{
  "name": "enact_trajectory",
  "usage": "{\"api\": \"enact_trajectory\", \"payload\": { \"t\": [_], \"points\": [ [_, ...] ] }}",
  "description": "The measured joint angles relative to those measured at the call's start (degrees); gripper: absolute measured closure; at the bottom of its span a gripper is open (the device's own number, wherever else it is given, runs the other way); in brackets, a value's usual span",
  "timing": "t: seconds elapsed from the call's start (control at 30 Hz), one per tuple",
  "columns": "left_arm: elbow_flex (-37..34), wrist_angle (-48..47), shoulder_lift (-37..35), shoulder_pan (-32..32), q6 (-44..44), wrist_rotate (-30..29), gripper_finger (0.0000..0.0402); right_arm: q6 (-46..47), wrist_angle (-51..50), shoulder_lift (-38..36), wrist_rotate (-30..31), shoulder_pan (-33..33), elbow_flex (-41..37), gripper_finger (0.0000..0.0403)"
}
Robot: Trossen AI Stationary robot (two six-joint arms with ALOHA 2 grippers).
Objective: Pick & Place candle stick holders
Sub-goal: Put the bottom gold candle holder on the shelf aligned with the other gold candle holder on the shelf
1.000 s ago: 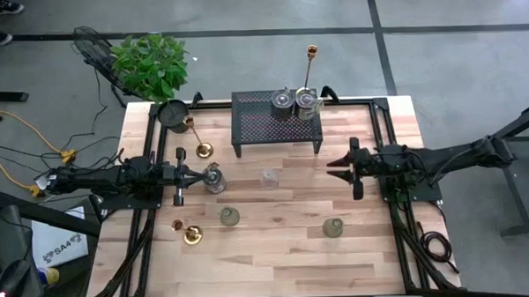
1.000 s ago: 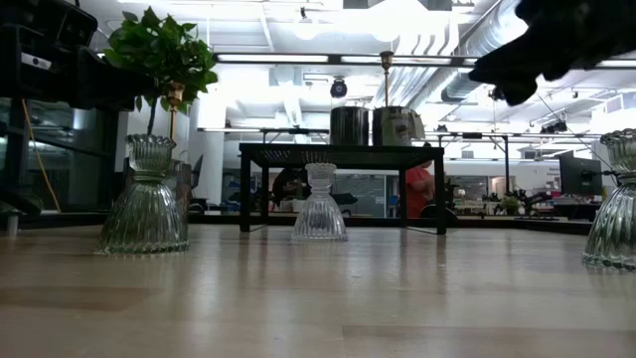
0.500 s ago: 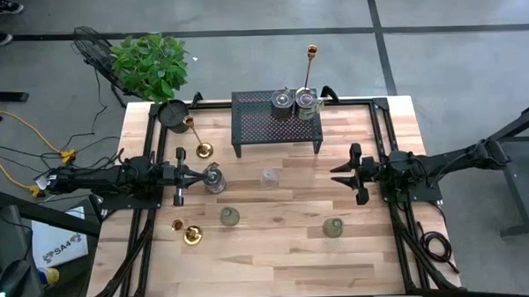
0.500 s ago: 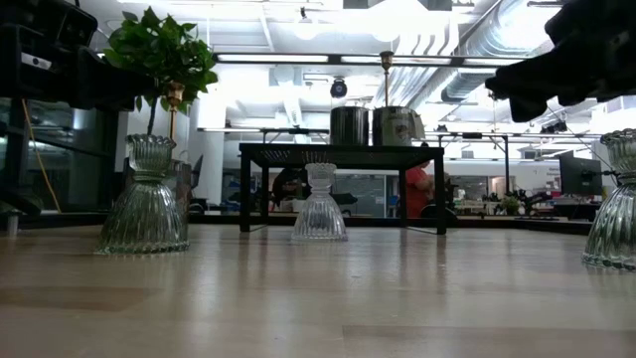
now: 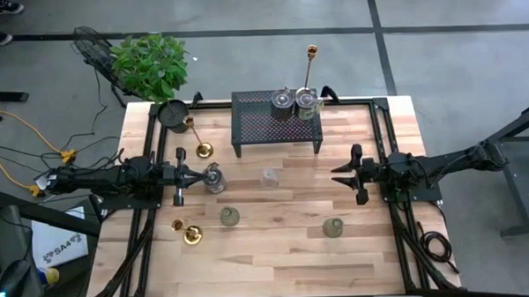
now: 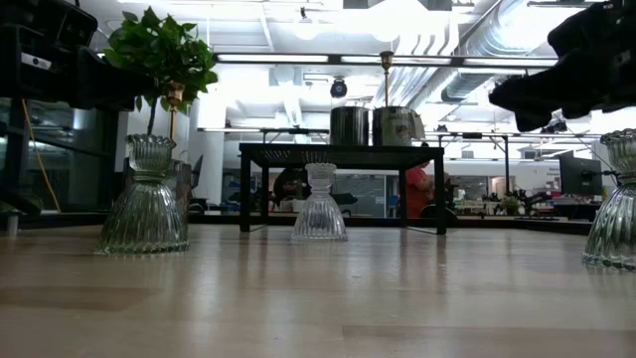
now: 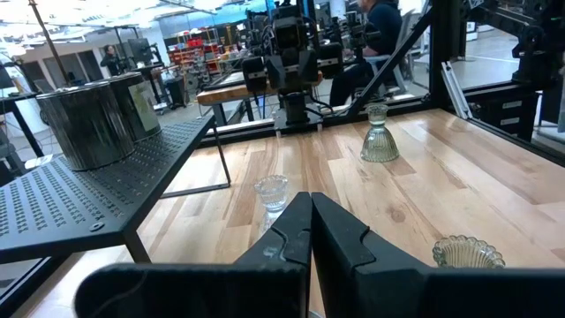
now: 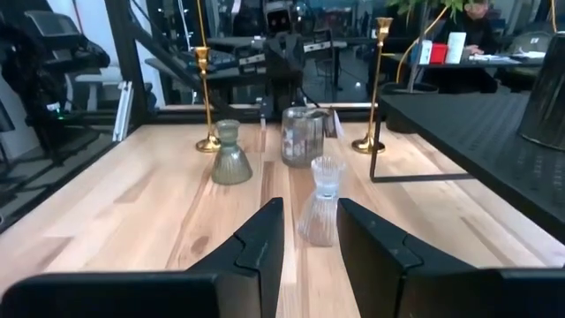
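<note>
1. Nearest you, 2 greenish glass cups (image 5: 229, 217) (image 5: 333, 226) and a brass candlestick (image 5: 192, 234) wait on the tabletop (image 5: 286, 254).
2. Mid-tabletop: your left claw (image 5: 200, 176) is pinched together, held clear above a silvery cup (image 5: 214, 178). Right claw (image 5: 338, 173) hangs partly apart, empty, facing the clear cup (image 5: 268, 177).
3. Farthest: 2 silvery cups (image 5: 295, 101) already sit on the mesh rack (image 5: 276, 123), so I'd guess you're barely started. The plant pot (image 5: 171, 113) crowds another candlestick (image 5: 199, 146).

Glass holder (image 6: 614, 204) cut off at low view's edge; distant person (image 6: 419, 191) perhaps seated, blurred.
</note>
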Motion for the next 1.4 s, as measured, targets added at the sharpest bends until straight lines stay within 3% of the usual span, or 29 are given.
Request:
{"api": "enact_trajectory", "payload": {
  "t": [1.0,1.4],
  "points": [
    [0.0,0.03,0.0,0.0,-0.06,0.02,0.0402,-0.07,-0.54,0.04,-0.11,0.0,0.0,0.0304],
    [1.76,-1.24,0.02,0.02,-7.2,0.26,0.0402,-0.07,-0.57,0.04,-0.11,0.0,0.0,0.0304]
  ]
}}
